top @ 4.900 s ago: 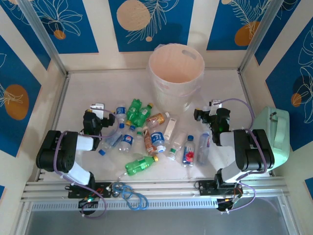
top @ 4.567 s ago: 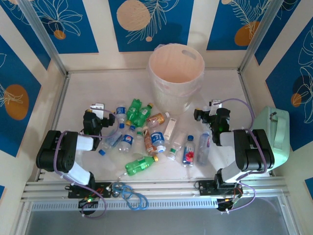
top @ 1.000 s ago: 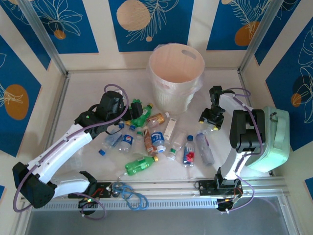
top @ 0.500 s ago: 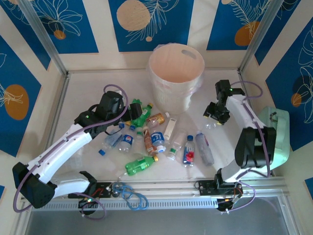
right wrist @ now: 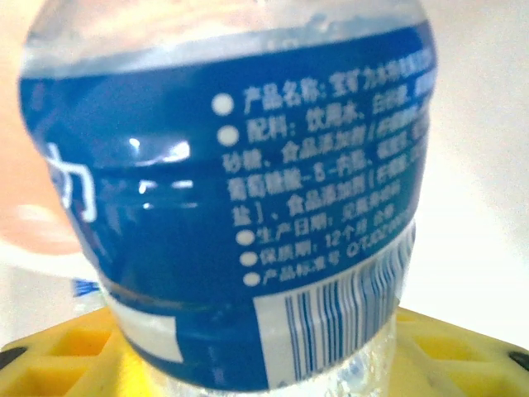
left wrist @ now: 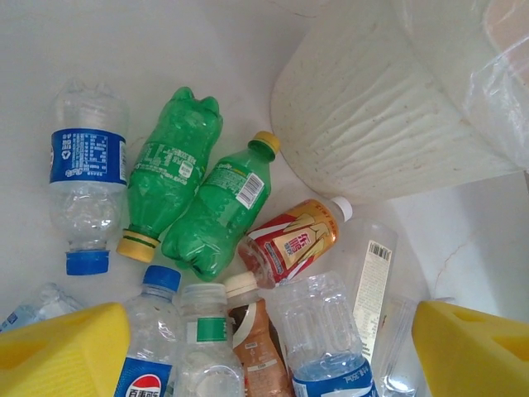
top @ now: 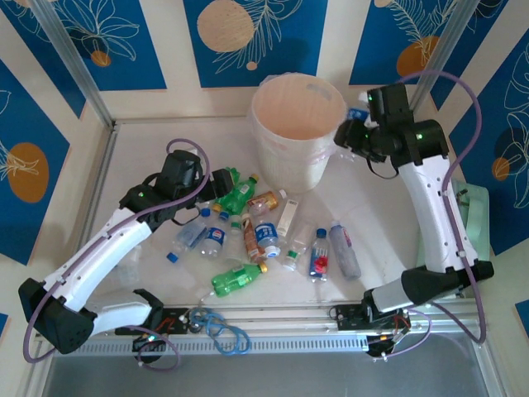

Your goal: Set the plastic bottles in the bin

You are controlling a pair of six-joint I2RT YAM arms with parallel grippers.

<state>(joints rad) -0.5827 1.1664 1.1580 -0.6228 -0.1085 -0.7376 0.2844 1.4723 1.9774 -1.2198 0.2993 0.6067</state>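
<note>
Right fingers (right wrist: 50,356): gripping blue-label bottle (right wrist: 231,190), just right of bin (top: 289,161) rim. Left fingers (left wrist: 58,351): spread apart above bottle pile (left wrist: 194,174). Risk: early release, short of the opening, drops bottle onto bench (top: 149,149).

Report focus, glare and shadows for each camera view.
Right wrist: the blue-labelled bottle sits so close that its top edge goes soft, with white glints on the label; the background is washed out. Left wrist: the green bottles are sharp, the yellow fingers at the bottom corners soft, the liner on the bin shiny. Top external: even light, faint shadows.
</note>
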